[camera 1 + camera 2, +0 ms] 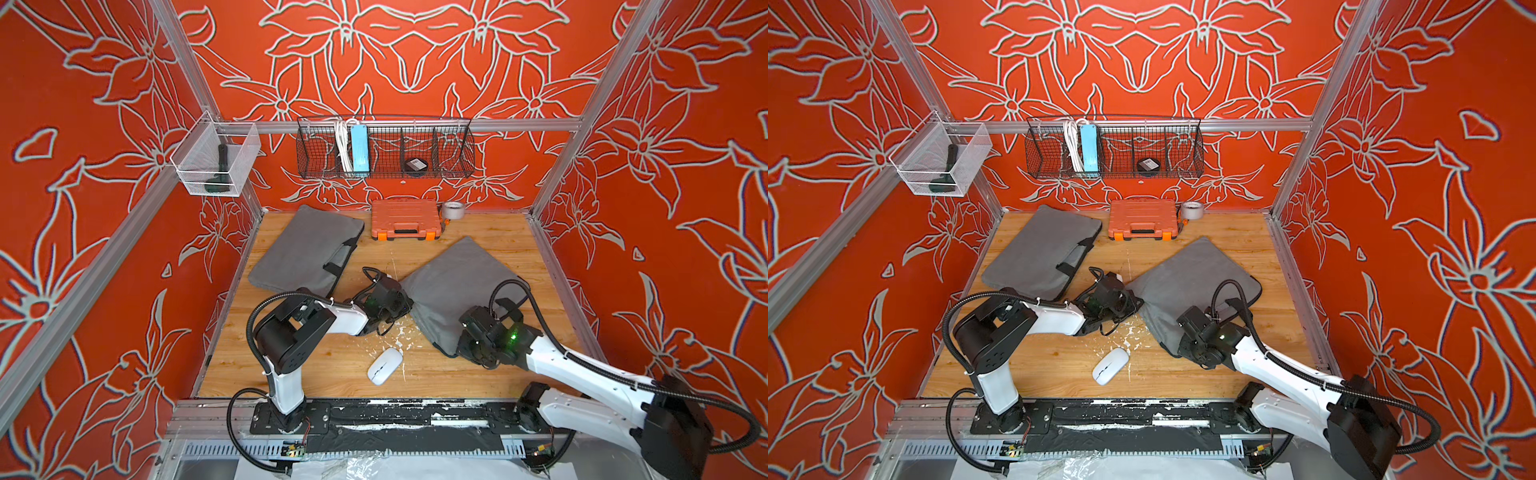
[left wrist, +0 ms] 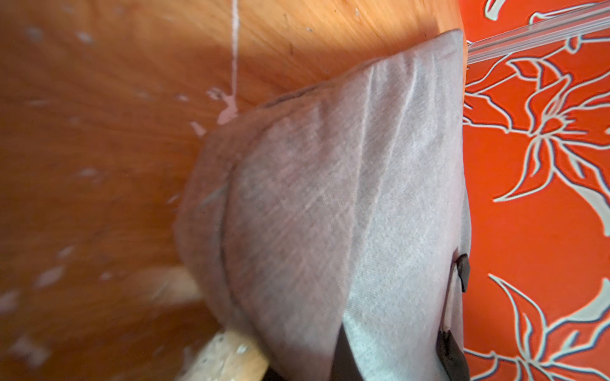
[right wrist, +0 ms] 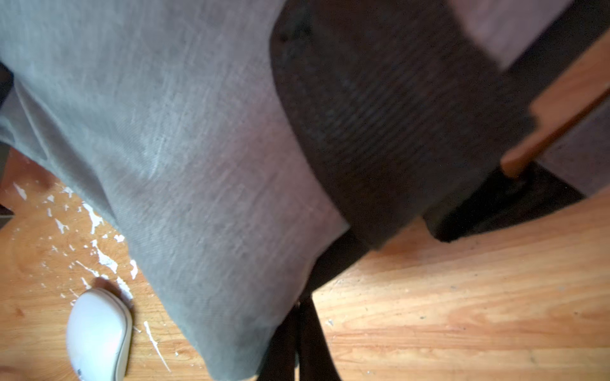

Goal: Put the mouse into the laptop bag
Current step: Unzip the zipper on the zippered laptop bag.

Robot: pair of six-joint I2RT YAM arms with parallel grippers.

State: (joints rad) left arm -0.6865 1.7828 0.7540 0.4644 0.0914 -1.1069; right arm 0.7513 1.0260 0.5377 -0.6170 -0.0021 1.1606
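Left gripper point(image 1: 401, 301) and right gripper point(image 1: 467, 338) are both clamped on the gray laptop bag point(image 1: 457, 278). White mouse point(image 1: 385, 365) (untouched) sits just beside it.

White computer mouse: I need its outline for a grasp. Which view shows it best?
A top view: the white oval mouse lies whole and unobstructed on the wooden table, near the grey fabric laptop bag. The right wrist view shows it closer but cut by the frame edge. The left wrist view misses it.
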